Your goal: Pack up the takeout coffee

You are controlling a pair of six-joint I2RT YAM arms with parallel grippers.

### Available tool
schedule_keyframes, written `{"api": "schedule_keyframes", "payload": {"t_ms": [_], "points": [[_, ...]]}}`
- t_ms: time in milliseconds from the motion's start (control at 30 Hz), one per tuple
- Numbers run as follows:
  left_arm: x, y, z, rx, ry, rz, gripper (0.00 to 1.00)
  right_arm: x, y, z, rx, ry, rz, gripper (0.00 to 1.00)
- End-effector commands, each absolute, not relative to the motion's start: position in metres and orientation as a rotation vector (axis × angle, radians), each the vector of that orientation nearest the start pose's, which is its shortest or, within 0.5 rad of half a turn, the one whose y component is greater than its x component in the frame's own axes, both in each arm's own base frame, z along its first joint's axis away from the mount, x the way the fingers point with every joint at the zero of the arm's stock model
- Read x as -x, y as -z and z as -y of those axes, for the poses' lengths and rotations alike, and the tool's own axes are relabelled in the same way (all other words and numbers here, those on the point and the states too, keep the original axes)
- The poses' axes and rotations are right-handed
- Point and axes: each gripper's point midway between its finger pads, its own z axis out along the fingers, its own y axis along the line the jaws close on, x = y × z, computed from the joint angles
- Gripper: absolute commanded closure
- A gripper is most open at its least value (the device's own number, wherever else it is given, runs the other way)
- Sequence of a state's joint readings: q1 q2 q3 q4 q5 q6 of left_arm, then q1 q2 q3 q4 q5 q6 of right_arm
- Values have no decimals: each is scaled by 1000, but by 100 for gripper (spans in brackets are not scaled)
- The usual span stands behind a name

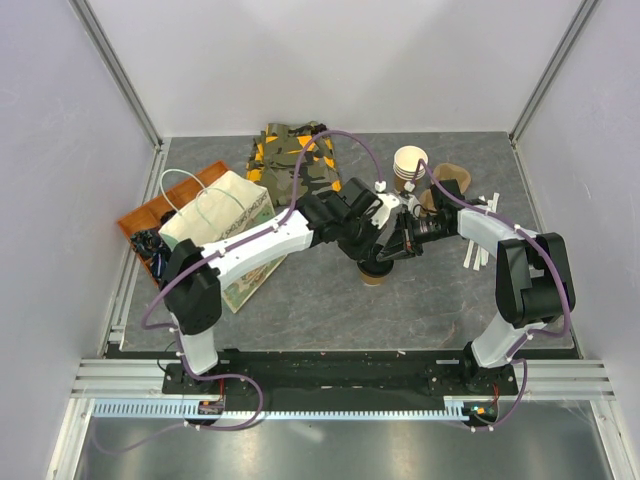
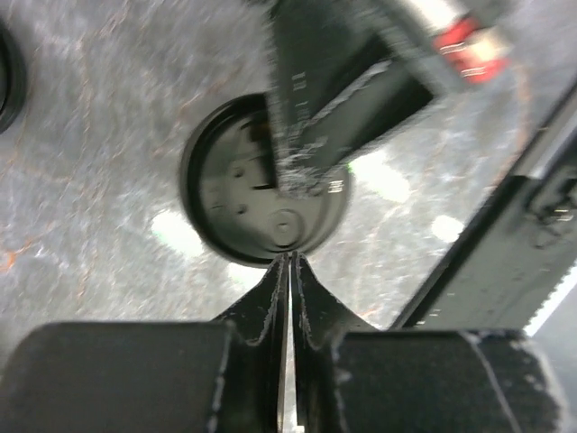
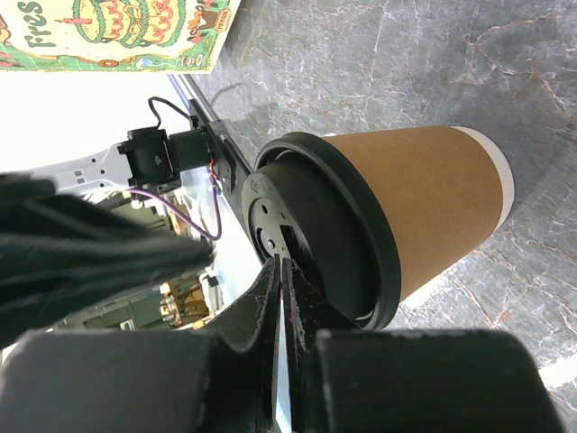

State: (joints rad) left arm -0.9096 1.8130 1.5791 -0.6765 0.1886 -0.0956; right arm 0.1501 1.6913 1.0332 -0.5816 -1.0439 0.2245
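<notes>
The printed paper bag (image 1: pixel 218 215) sits to my left. My left claw (image 2: pixel 287 262) is pinched closed on nothing, its tips at the black lid (image 2: pixel 236 194) rim. The takeout coffee (image 3: pixel 424 207) stands mid-table. My right claw (image 3: pixel 279 263), also closed and empty, touches the lid top. I should press evenly, straight down, lest the cup tip.

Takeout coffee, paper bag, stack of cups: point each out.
takeout coffee (image 3: pixel 424 198), right wrist view, brown paper wall.
paper bag (image 1: pixel 212 215), top external view, pale side panel.
stack of cups (image 1: pixel 410 160), top external view, top cup's inside.
</notes>
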Motion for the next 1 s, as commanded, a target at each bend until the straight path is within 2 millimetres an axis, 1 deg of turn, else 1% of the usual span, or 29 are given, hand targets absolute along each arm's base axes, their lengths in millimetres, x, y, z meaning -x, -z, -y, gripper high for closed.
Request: {"api": "schedule_keyframes", "payload": {"t_ms": [0, 100, 167, 267, 300, 400, 533, 667, 767, 867, 900, 967], "points": [[-264, -147, 370, -1142, 500, -2308, 97, -275, -101, -193, 188, -1394, -2648, 89], [-265, -146, 370, -1155, 484, -2299, 98, -274, -100, -193, 192, -1391, -2653, 89], [-265, -148, 370, -1162, 473, -2286, 98, -274, -99, -194, 192, -1390, -2654, 89], [-269, -161, 370, -1142, 465, -2253, 98, -275, -101, -194, 194, -1384, -2650, 89], [-270, -168, 372, -1137, 471, -2236, 96, -275, -100, -195, 195, -1386, -2653, 89], [-272, -178, 376, -1128, 470, -2211, 93, -274, -100, -195, 196, -1388, -2654, 89], [-272, -179, 379, -1128, 477, -2204, 92, -274, -99, -195, 195, -1390, -2656, 89], [-271, -176, 383, -1142, 493, -2208, 94, -275, -99, -195, 195, -1385, -2657, 89], [-270, -169, 385, -1152, 496, -2217, 97, -275, -99, -195, 195, -1385, -2656, 89], [-267, -149, 385, -1160, 494, -2248, 98, -275, -98, -194, 189, -1386, -2662, 89], [-262, -135, 382, -1177, 487, -2276, 98, -275, -98, -194, 189, -1386, -2662, 89], [-259, -114, 381, -1189, 483, -2316, 98, -274, -97, -194, 190, -1381, -2663, 89]]}}
